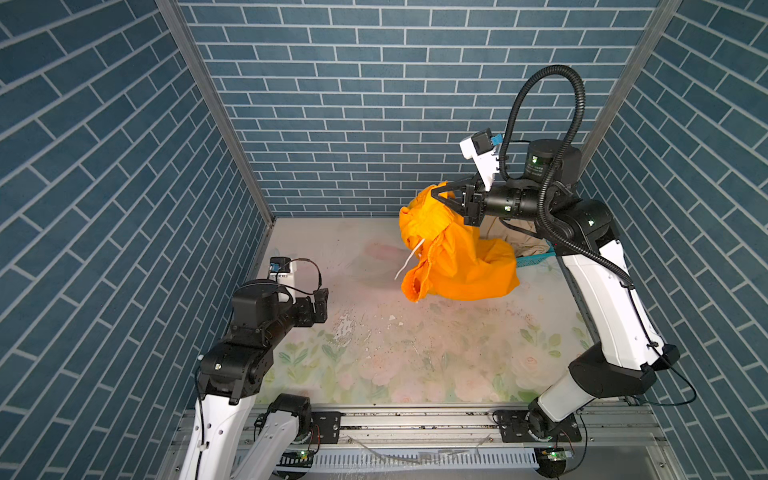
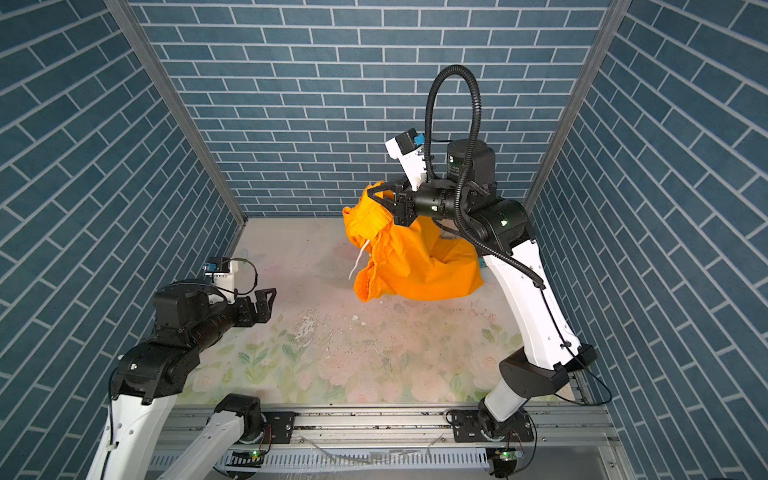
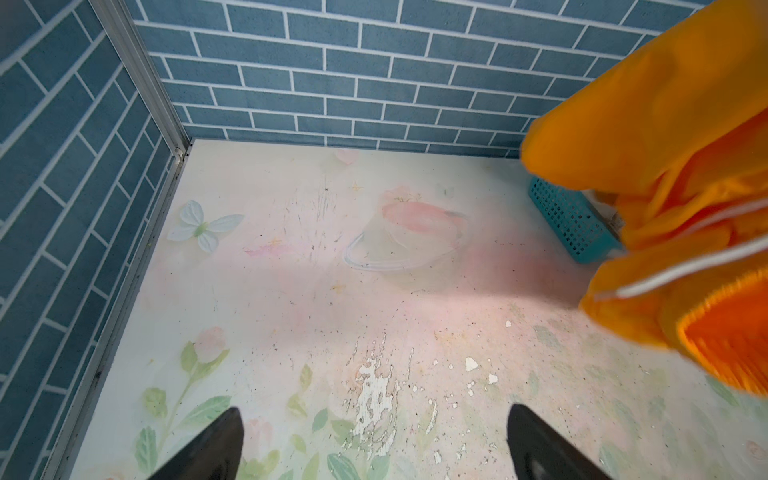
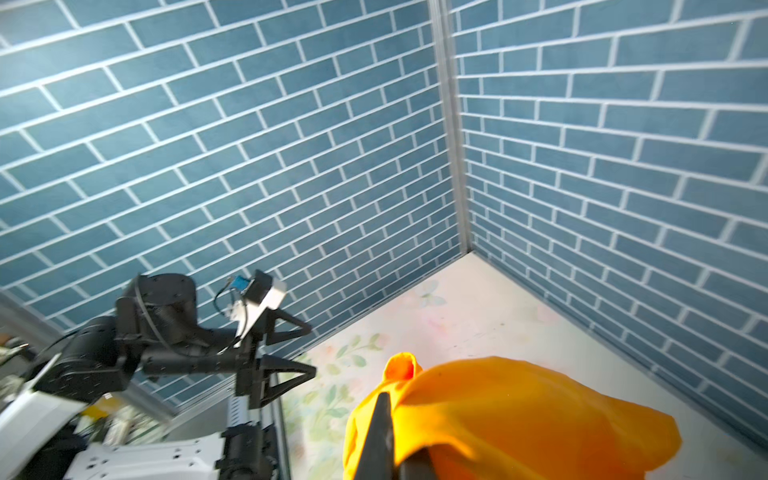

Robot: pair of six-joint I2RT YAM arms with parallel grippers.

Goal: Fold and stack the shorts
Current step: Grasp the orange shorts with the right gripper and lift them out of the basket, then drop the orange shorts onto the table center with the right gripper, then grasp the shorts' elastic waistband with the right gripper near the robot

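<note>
In both top views my right gripper [image 1: 434, 192] is pinched shut on a bunch of the orange shorts [image 1: 461, 262], raised at about one o'clock over the table [image 1: 415, 357]. The cloth hangs crumpled and trails back toward the teal basket [image 1: 536, 259]. I cannot tell whether its lowest folds touch the table. The beige shorts [image 1: 505, 232] lie in that basket, under my right arm. My left gripper [image 2: 266, 305] hovers at nine o'clock, jaws wide, holding nothing.

From the left wrist, bare table shows between my spread fingers [image 3: 216, 444], and the orange pair hangs nearby with its white drawstring [image 3: 685, 270] dangling.

From the right wrist, orange cloth drapes over my closed jaws.

I judge nothing is folded or stacked yet. Both pairs are left to spread, fold and pile.
</note>
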